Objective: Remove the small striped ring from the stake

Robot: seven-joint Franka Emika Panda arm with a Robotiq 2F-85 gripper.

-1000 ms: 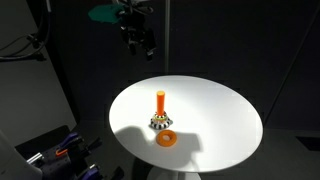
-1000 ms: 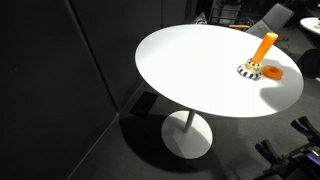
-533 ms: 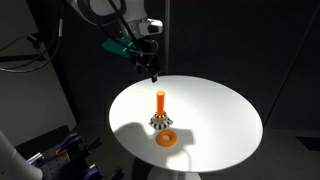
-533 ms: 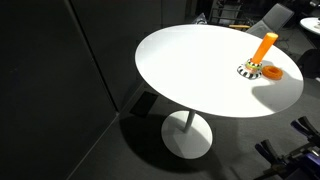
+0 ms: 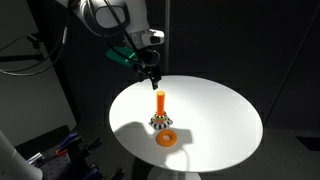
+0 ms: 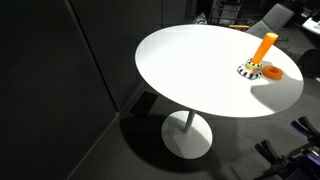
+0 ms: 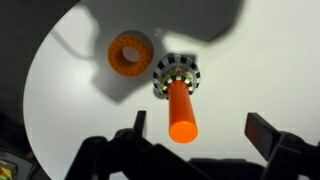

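Note:
The stake [image 5: 160, 103] is a slim upright orange peg on the round white table [image 5: 215, 115]; it also shows in an exterior view [image 6: 264, 47] and in the wrist view [image 7: 181, 111]. The small striped ring [image 5: 159, 123] sits round its base, black and white, seen too in an exterior view [image 6: 250, 70] and in the wrist view [image 7: 177, 72]. My gripper [image 5: 149, 70] hangs above and slightly behind the stake, apart from it. In the wrist view the gripper [image 7: 200, 130] is open and empty, the stake's top between the fingers' span.
A plain orange ring [image 5: 167, 138] lies flat on the table beside the striped ring, also in an exterior view [image 6: 272, 72] and the wrist view [image 7: 130, 53]. Dark curtains surround the table. Equipment [image 5: 55, 150] stands low beside it.
My gripper has come down and moved toward the stake over the last second. The rings and the stake have not moved.

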